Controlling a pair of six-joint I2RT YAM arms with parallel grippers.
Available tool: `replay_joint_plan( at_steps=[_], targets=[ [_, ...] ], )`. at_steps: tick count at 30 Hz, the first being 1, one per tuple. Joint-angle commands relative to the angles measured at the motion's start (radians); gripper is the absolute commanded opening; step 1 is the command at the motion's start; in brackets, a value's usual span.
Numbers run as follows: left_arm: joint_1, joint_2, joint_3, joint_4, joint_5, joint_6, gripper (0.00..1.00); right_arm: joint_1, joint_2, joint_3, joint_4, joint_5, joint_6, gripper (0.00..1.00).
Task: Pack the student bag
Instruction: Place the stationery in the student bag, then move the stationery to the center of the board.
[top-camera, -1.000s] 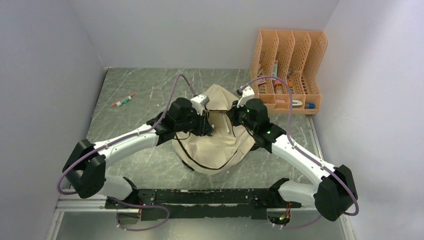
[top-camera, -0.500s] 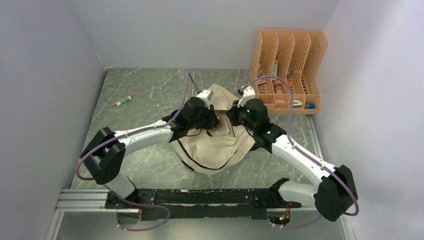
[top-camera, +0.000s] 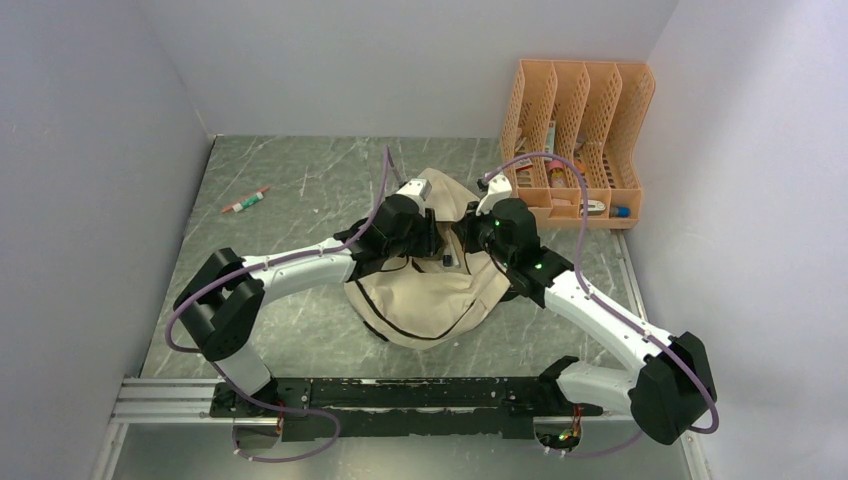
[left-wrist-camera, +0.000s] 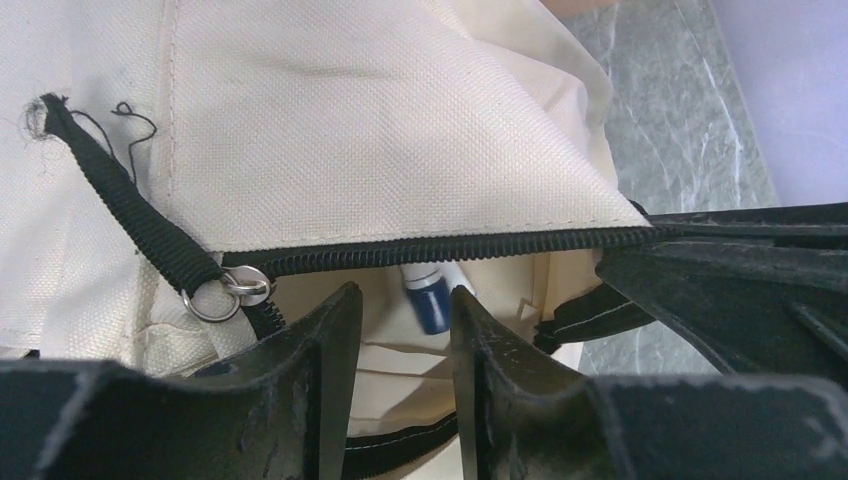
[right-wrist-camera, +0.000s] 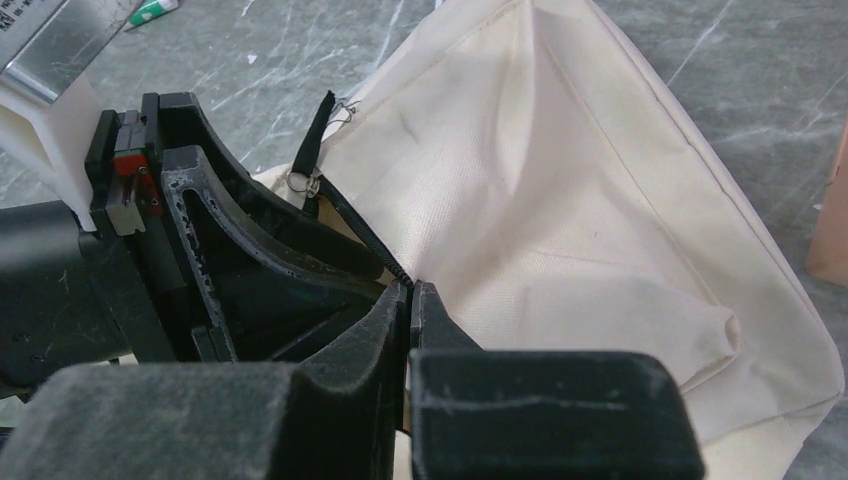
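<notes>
Beige student bag (top-camera: 430, 290) is lying just left of the orange file organizer (top-camera: 580, 110). Right gripper (right-wrist-camera: 410, 295), jaws pressed together, is pinching its zipper edge. Left gripper (left-wrist-camera: 402, 300) is hovering with jaws spread over a blue-capped marker (left-wrist-camera: 430, 300) inside. Dropping the marker in looks nearly done; next, the left gripper needs lifting clear of the zipper.

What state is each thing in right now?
student bag: lying on table, unzipped
blue-capped pen: inside student bag, loose
left end effector: open at zipper opening
right end effector: shut on student bag's zipper edge
file organizer: upright, holding items
marker: lying on table
</notes>
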Motion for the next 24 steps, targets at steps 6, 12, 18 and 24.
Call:
replay_joint_plan(
  at_steps=[6,12,18,24],
  targets=[
    [-0.008,-0.133,-0.008,-0.048,-0.07,0.043,0.41,-0.01,-0.033,-0.01,0.027,0.005,0.005,0.0],
    [0.015,-0.358,-0.092,-0.161,-0.238,0.107,0.41,-0.011,-0.048,-0.032,0.032,0.01,0.0,0.0],
    [0.259,-0.548,-0.129,-0.219,-0.227,0.111,0.42,-0.01,-0.049,-0.039,0.044,-0.009,-0.001,0.0],
    [0.474,-0.514,-0.028,-0.316,-0.29,0.076,0.46,-0.01,-0.068,-0.055,0.054,-0.027,-0.001,0.0]
  ],
)
